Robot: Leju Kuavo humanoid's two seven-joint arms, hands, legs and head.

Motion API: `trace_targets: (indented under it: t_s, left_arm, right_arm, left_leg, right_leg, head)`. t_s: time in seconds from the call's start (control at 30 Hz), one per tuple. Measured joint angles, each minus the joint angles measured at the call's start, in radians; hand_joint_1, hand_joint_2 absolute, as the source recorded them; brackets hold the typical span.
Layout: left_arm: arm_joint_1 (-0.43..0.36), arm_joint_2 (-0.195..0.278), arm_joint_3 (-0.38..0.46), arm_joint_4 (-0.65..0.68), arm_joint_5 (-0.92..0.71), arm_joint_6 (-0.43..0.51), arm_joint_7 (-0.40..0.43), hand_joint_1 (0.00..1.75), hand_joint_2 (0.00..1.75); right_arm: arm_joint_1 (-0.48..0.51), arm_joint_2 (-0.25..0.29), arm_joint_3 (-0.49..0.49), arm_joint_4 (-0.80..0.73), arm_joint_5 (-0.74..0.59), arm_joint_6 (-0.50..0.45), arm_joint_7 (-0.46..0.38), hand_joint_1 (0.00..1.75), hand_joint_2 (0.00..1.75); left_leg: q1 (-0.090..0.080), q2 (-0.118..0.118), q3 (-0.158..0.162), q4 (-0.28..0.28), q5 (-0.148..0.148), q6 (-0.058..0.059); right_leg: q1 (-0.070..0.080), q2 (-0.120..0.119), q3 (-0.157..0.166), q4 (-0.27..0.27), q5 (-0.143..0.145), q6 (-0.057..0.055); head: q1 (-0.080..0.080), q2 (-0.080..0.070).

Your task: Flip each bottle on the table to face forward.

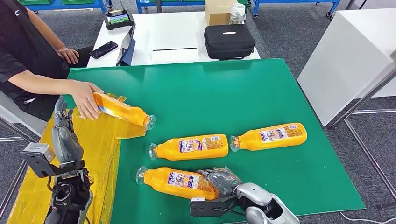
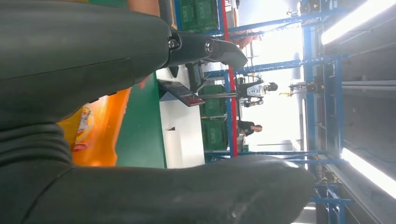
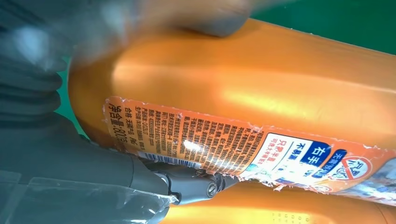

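From my head camera I look down on a green table [image 1: 243, 88] where four orange bottles lie on their sides. The nearest bottle [image 1: 175, 181] lies close to the table's near edge with its clear neck pointing left, and my right hand [image 1: 223, 179] is wrapped around its base end, fingers curled over the top of it. Just beyond it lies the middle bottle [image 1: 194, 146], neck also to the left, and to its right the right-hand bottle [image 1: 273, 136], the two nearly end to end. At the far left a fourth bottle [image 1: 122, 109] rests partly on a yellow sheet [image 1: 100, 149] that covers the table's left side, and a person's hand [image 1: 85, 99] lies on its base end. My left hand [image 1: 61, 117] is raised over the yellow sheet, clear of every bottle, holding nothing; I cannot tell from here how far its fingers are spread. Beyond the green table a white table [image 1: 163, 35] carries a black case [image 1: 229, 41], a phone [image 1: 103, 49] and a cardboard box [image 1: 217, 11]. At my left wrist, my thumb and fingers [image 2: 205, 49] stand apart with only empty space between them. At my right wrist, the nearest bottle's orange body and its torn back label [image 3: 233, 144] fill the picture, pressed between my fingers and thumb.
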Motion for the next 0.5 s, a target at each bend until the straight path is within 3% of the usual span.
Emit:
trace_targets:
  t_s: [0.13, 0.23, 0.37, 0.5]
  left_arm:
    - [0.0, -0.002, 0.0, -0.004, 0.002, -0.001, 0.0, 0.0, 0.0]
    - [-0.001, -0.002, 0.0, -0.004, 0.02, -0.021, 0.004, 0.0, 0.0]
    - [0.001, -0.002, 0.002, 0.002, 0.136, -0.099, 0.04, 0.0, 1.75]
    - [0.009, -0.001, 0.014, 0.011, 0.223, -0.138, 0.058, 0.0, 1.75]
  right_arm:
    - [0.0, 0.001, -0.002, 0.004, -0.032, 0.001, -0.004, 1.75, 1.75]
    - [0.009, -0.002, -0.02, 0.001, -0.169, 0.025, -0.056, 1.75, 1.75]
    - [0.071, -0.031, -0.101, -0.053, -0.534, 0.126, -0.209, 1.75, 1.75]
    - [0.107, -0.059, -0.219, -0.142, -0.765, 0.202, -0.274, 1.75, 1.75]
  left_leg:
    - [0.0, 0.0, 0.0, 0.0, 0.0, 0.0]
    - [0.0, 0.0, 0.0, 0.0, 0.0, 0.0]
    - [0.0, -0.005, -0.007, 0.0, 0.002, 0.001]
    - [-0.001, -0.005, -0.012, 0.0, 0.003, 0.002]
  right_leg:
    - [0.0, 0.0, 0.0, 0.0, 0.0, 0.0]
    - [0.0, 0.0, 0.0, 0.0, 0.0, 0.0]
    - [0.0, -0.004, -0.002, 0.001, 0.0, 0.0]
    - [-0.001, -0.005, -0.007, 0.001, 0.001, 0.001]
  head:
    - [0.0, 0.0]
    - [0.0, 0.0]
    - [0.0, 0.0]
    - [0.0, 0.0]
